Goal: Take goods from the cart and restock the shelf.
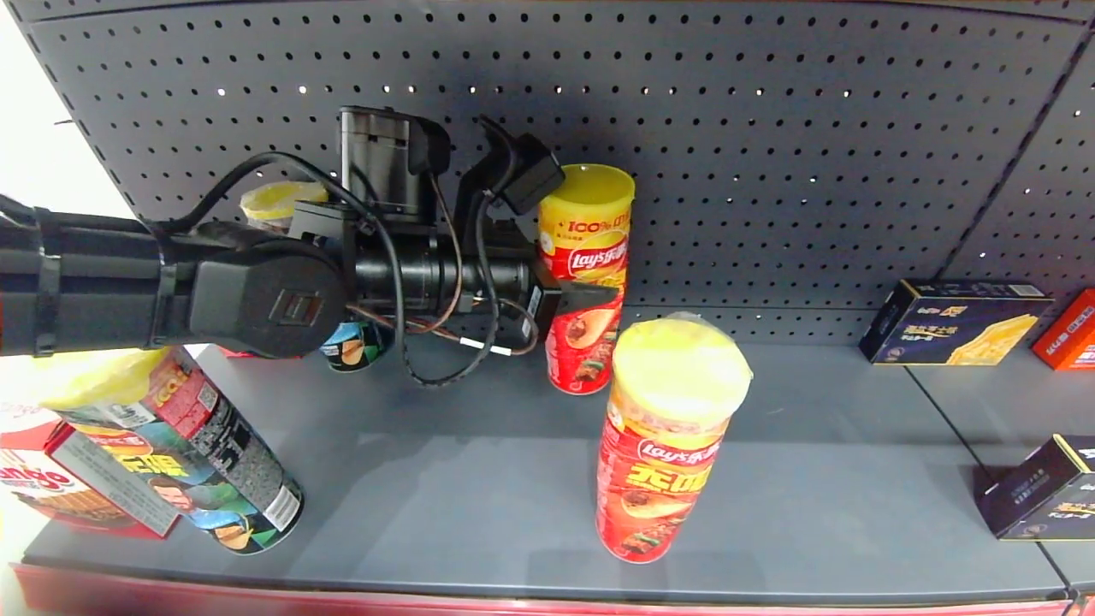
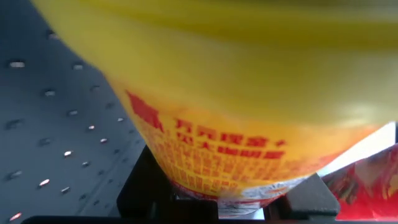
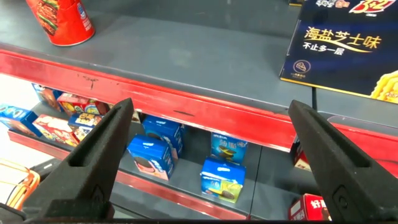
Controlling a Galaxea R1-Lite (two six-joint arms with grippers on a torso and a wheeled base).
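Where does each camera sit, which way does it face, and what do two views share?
Head view: on the head, looking forward and down at the shelf; left arm and left gripper show, jaws round the back chip can.
Left wrist view: on the left wrist, close up on that can, jaws either side.
Right wrist view: on the right wrist, facing the shelf's red front edge and blue boxes below; right gripper jaws open.
Shared: head and left wrist both show that can.
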